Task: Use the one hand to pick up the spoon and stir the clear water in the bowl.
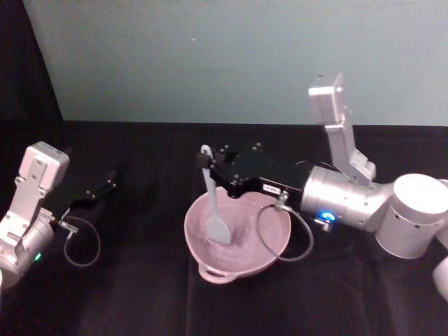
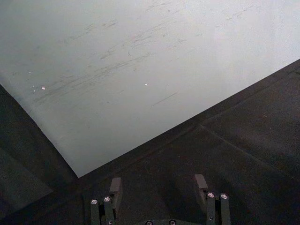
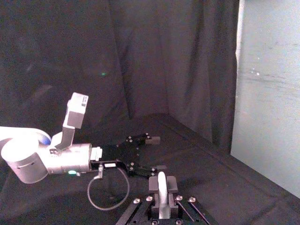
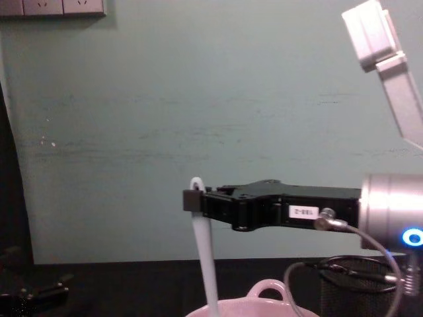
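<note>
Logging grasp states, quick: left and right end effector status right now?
Left end effector: open, holding nothing.
Right end effector: closed on the spoon, its head in the bowl.

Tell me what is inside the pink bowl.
The spoon lies head-down inside the bowl, handle rising to the right gripper, shut on it. Water cannot be made out; the floor under the head is covered.

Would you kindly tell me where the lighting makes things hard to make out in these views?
Head view: the black left hand nearly merges with the black table cloth, while the slim white plastic spoon and wide pale pink bowl stand out. Chest view: the long black right hand shows clearly against the pale wall; its wrist's blue ring glows.
</note>
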{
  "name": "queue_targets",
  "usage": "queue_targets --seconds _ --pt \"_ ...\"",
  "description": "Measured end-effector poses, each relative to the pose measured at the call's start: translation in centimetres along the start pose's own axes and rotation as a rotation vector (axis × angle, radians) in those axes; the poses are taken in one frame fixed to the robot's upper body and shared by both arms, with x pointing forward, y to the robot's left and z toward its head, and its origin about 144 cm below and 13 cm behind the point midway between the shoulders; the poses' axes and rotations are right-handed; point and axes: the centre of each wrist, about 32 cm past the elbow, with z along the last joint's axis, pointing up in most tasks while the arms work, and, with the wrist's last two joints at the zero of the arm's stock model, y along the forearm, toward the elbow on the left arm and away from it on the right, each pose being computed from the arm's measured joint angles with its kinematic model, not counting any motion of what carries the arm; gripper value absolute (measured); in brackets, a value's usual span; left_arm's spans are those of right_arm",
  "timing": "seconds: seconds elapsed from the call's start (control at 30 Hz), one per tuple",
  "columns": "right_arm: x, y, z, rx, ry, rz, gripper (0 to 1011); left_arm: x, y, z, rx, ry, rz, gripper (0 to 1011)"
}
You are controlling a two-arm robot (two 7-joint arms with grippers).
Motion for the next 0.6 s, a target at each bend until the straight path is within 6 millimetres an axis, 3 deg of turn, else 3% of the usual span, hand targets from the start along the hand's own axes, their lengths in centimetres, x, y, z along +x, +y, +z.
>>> queue_targets --seconds 0.27,0.6 --pt "0.9 1.8 -0.2 0.028 0.023 -0.004 112 0.0 0.0 0.0 0.0 0.0 0.0 1005" --pt "3.0 1.0 -1.1 0.06 0.09 -0.105 112 0.0 0.0 0.0 0.0 0.0 0.0 1005"
